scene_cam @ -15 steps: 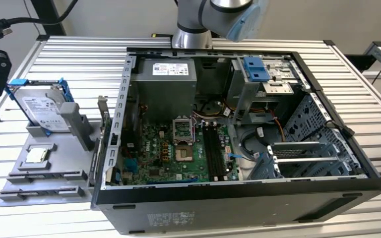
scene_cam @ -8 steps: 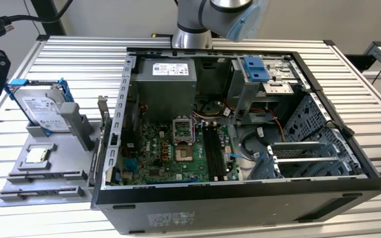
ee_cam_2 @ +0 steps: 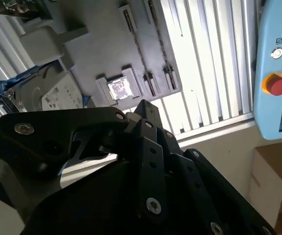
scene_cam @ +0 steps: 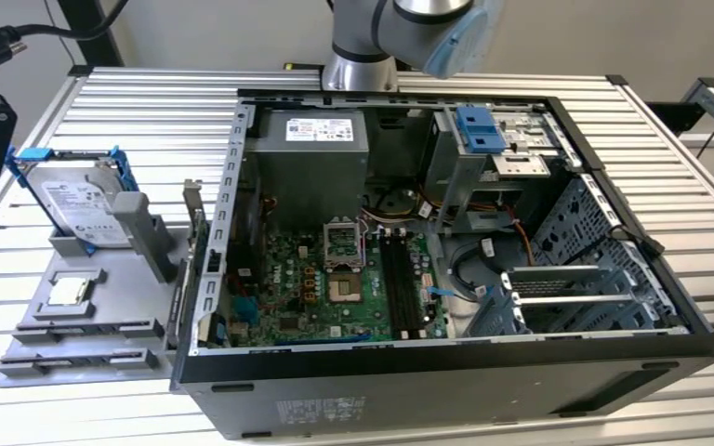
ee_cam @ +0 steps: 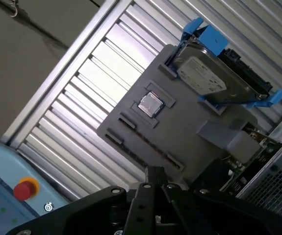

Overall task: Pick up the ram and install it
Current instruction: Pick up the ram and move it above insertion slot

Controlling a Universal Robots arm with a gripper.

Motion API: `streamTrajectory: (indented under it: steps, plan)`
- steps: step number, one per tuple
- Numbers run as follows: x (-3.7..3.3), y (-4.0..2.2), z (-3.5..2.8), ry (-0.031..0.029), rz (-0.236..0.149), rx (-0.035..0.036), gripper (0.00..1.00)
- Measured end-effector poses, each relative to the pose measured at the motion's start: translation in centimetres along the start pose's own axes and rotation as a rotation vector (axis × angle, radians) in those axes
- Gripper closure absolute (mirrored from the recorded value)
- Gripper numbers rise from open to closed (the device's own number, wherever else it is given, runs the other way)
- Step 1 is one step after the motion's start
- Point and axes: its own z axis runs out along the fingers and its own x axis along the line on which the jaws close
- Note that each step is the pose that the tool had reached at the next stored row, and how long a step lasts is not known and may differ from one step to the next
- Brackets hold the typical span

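In the first wrist view the claw (ee_cam: 153, 172) points at the grey tray (ee_cam: 180, 132), and I cannot tell whether it is open or closed. In the exterior view a hard drive (scene_cam: 78, 200) with a pale printed label stands on the tray near a square chip (scene_cam: 68, 290), then comes the open computer case (scene_cam: 456, 390) with its motherboard (scene_cam: 320, 279); where the ram lies I cannot tell

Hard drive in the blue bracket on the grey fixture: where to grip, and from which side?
Probably at its free upper end, coming from above and pinching across the thin thickness. The hard drive stands on edge, leaning, with its lower end seated in the grey fixture. The blue bracket runs along its edges.
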Motion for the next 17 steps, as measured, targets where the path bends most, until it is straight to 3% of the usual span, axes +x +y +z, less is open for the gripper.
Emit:
streamTrajectory:
  steps: [8, 17]
  plan:
    - [0.07, 0.06, 0.02, 0.001, -0.047, 0.0019, 1.0]
    - [0.09, 0.07, 0.01, 0.002, -0.16, 0.0033, 1.0]
